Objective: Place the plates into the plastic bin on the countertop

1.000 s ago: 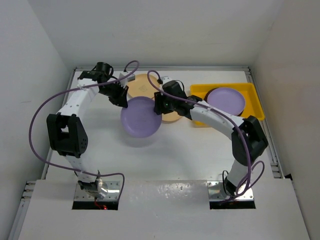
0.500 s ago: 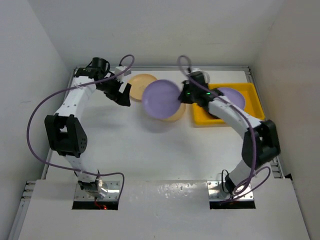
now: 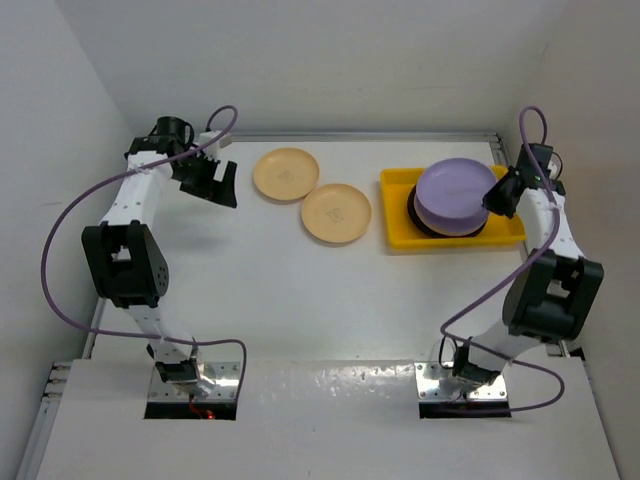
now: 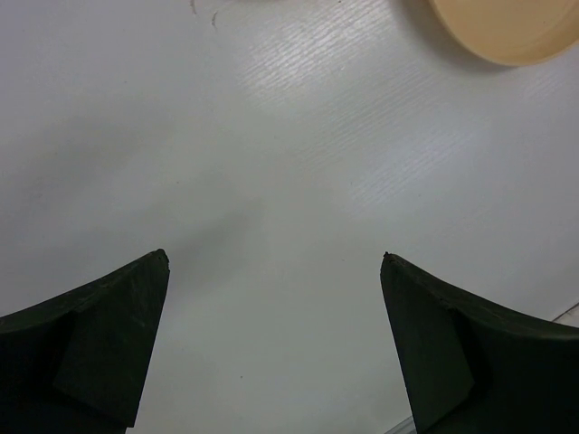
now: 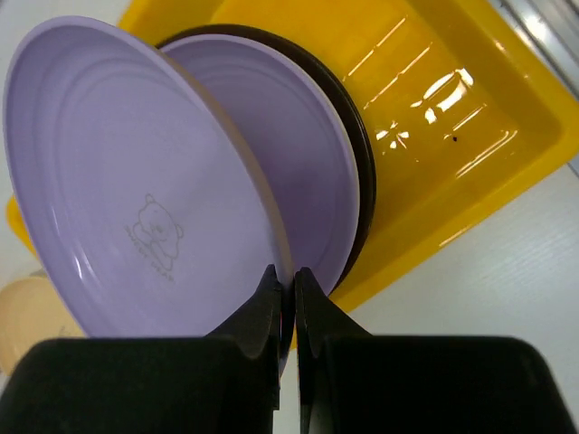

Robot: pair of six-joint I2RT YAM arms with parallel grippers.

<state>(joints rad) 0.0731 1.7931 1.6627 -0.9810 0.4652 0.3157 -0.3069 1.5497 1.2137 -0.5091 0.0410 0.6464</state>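
White countertop, boxed in by white walls.

Right wrist view, lower centre: two black fingers of the right gripper, pressed almost together, pinching the near rim of a lavender plate. Holds that plate tilted on edge, hollow face toward the left of the frame, probably for tipping down onto the stack rather than dropping flat. Judged to be the set-down step, release not yet made.

Directly behind it: a second lavender plate, nested in a dark-rimmed plate. Around both: the plastic bin, bright yellow, part of its floor bare at the upper right of the frame.

Top view, right centre: held plate above the stack in the bin, right arm reaching in from the bin's right side, presumably to keep the wrist clear of the low walls.

Left wrist view: fingertips of the left gripper spread wide, nothing between them, only bare surface below. Hangs at the upper left of the top view, near two pale orange plates; likely staged for the next pickup. Both flat on the countertop, left of the bin and apart from it; touching each other or just beside, cannot tell which.
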